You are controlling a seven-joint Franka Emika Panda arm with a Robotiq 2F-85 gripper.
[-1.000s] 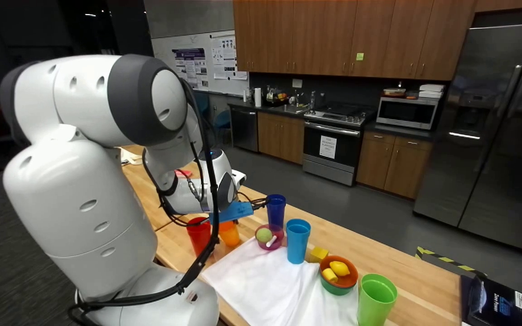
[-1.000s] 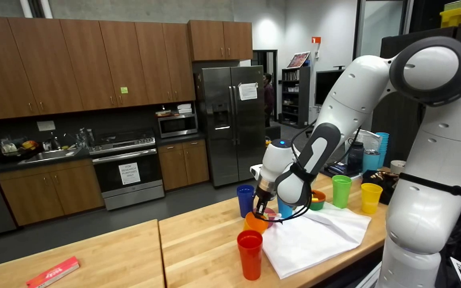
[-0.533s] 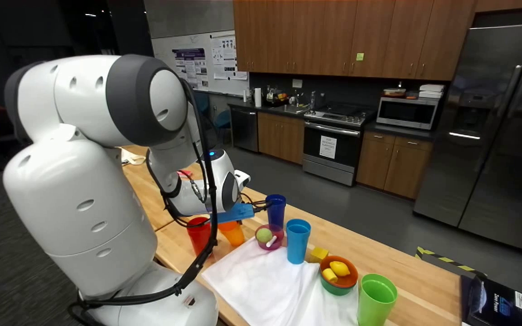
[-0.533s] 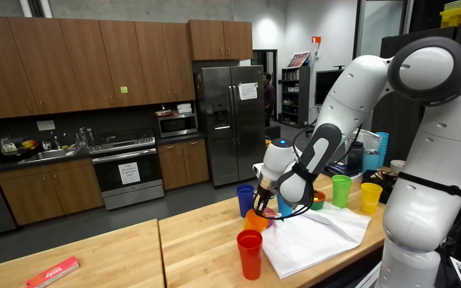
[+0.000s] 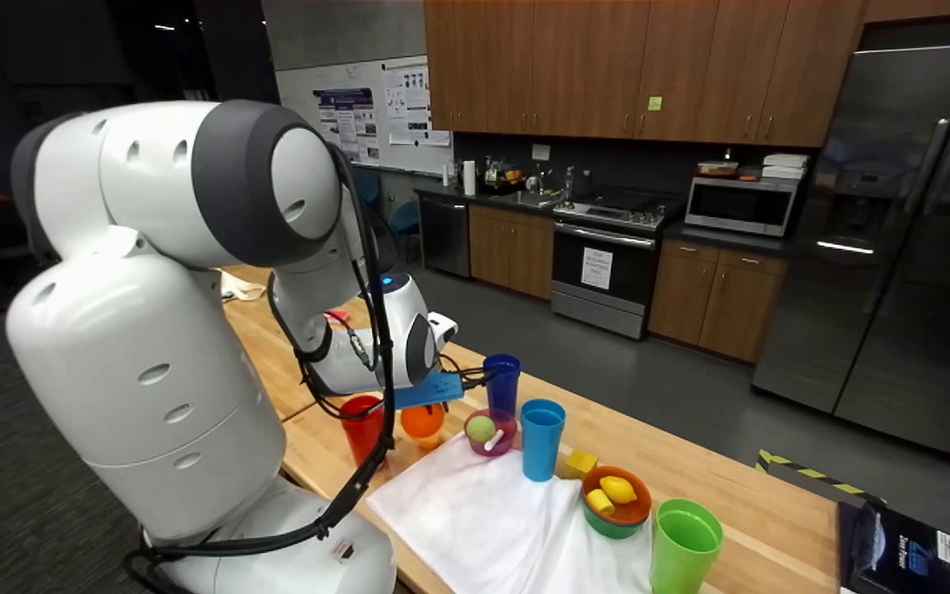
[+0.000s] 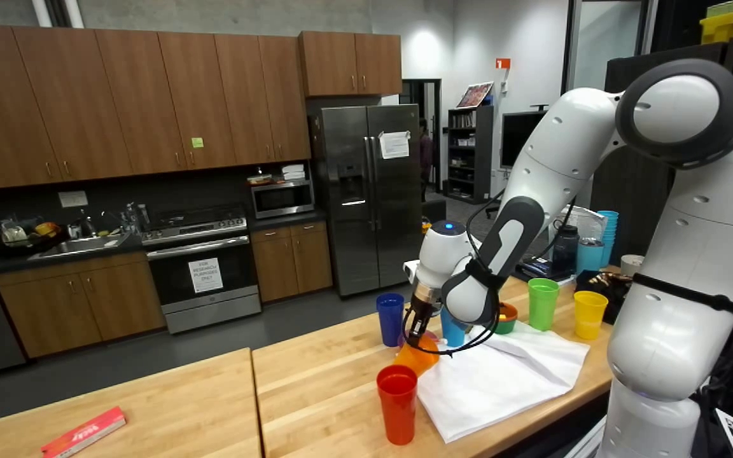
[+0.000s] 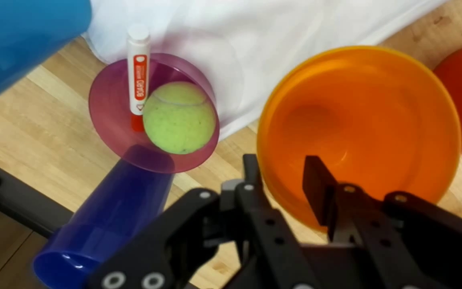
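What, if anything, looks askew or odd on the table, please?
The orange cup looks askew, with the gripper straddling its rim: in an exterior view it leans, while the nearby red cup stands upright.

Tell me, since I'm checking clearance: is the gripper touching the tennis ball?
Apart: the wrist view shows wooden table and the purple bowl's rim between the gripper and the tennis ball.

In an exterior view, the glossy orange cup point(image 6: 417, 359) leaned right, just beyond the near red cup point(image 6: 397, 408).
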